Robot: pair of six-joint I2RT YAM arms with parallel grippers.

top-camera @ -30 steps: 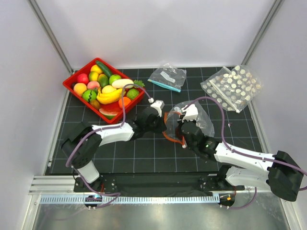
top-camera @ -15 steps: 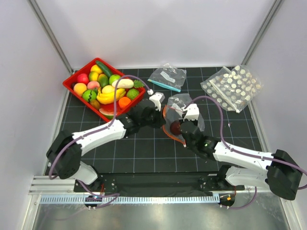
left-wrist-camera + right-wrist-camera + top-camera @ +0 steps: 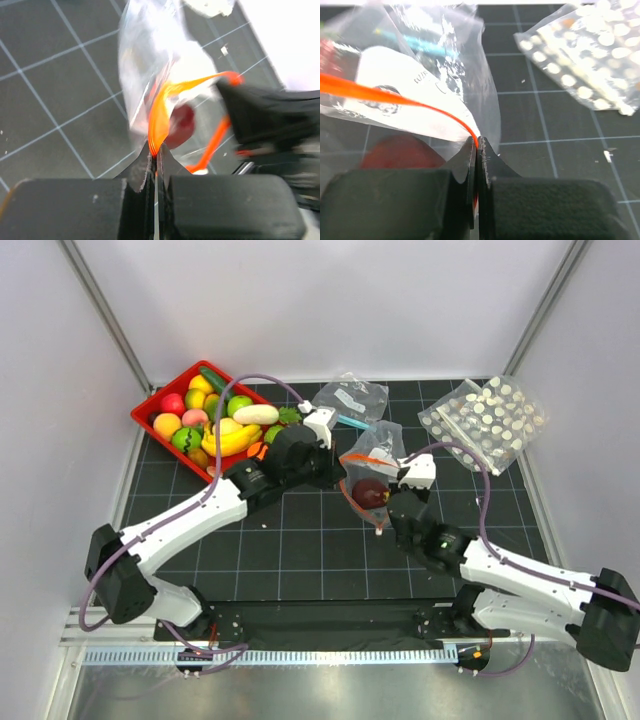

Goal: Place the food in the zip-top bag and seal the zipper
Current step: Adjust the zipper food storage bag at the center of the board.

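Observation:
The zip-top bag [image 3: 383, 440] hangs off the mat between my two grippers, with one dark red piece of food [image 3: 369, 492] inside. My left gripper [image 3: 340, 466] is shut on the orange-red zipper [image 3: 362, 454] at the bag's left end. The left wrist view shows that pinch [image 3: 155, 151], with the zipper [image 3: 159, 117] bunched above the tips and the red food [image 3: 181, 123] behind. My right gripper [image 3: 394, 468] is shut on the zipper's right end. In the right wrist view [image 3: 478, 144] the zipper [image 3: 395, 96] runs off to the left above the red food [image 3: 400, 152].
A red tray [image 3: 150, 408] heaped with toy fruits and vegetables [image 3: 228, 428] stands at the back left, close behind my left wrist. A clear bag with a teal strip [image 3: 350, 400] lies at the back centre. A white-dotted bag [image 3: 485, 420] lies at the back right.
My left gripper has shut on the zipper and risen well up. The bag has risen and moved toward the back, and the right arm has followed with its end.

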